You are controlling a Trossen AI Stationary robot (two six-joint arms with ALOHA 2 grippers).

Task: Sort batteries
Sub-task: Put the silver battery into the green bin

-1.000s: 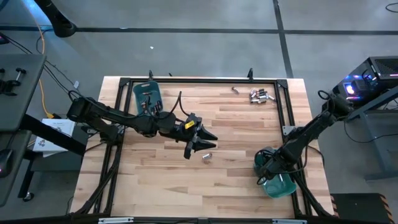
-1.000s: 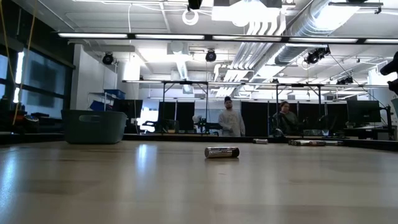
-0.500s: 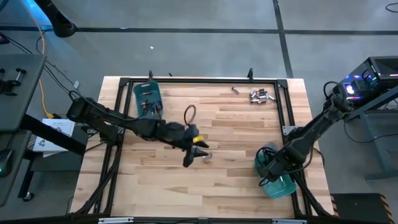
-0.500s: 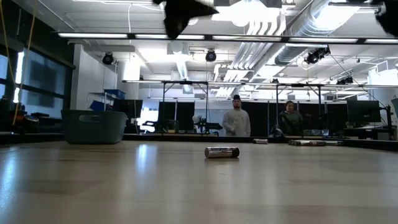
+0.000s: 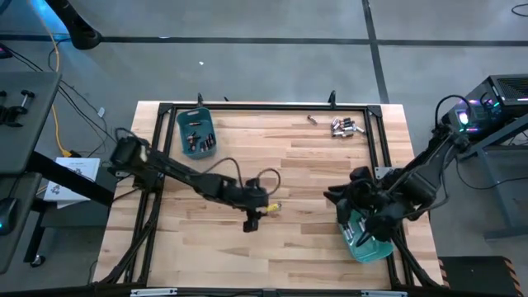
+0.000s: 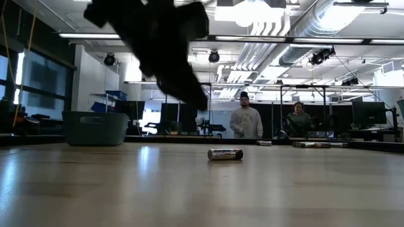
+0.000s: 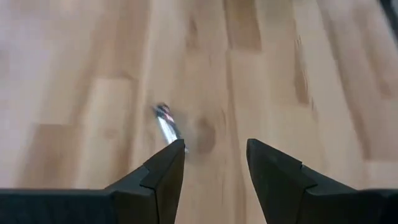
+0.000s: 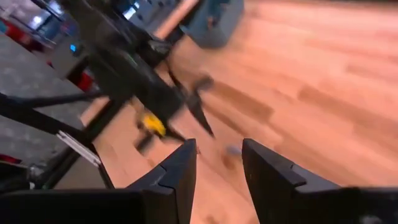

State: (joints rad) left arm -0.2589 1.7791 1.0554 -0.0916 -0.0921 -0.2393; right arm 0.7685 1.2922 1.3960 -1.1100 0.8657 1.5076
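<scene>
A: Left wrist view first: the left hand [image 7: 214,163] hangs just over the bench [image 7: 74,74], fingers spread with nothing between them. A lone battery [image 7: 166,126] lies on the wood just past one fingertip, off to its side, not in the gap.

B: The low view agrees. That battery [image 6: 225,154] lies on its side, mid-bench, with the dark arm blurred above it and not touching.

A: So the step in hand is the reach for a pickup, I'd judge. The next move calls for centring the gap over the cell, lowering, and pinching across its width. It's round, so a glancing touch could roll it.

B: And the right hand?

A: From above, the right hand [image 5: 351,196] hovers beside the near bin [image 5: 371,246] at the right edge. Its wrist view shows its fingers [image 8: 180,171] parted and empty.

B: Farther off?

A: The far bin [image 5: 196,132] by the back left already holds a few cells. A small cluster of batteries [image 5: 346,126] waits near the back right corner, one stray just beside it. Beyond the bench, two people [image 6: 247,120] stand in the room.

B: Plenty left to sort, then.
</scene>
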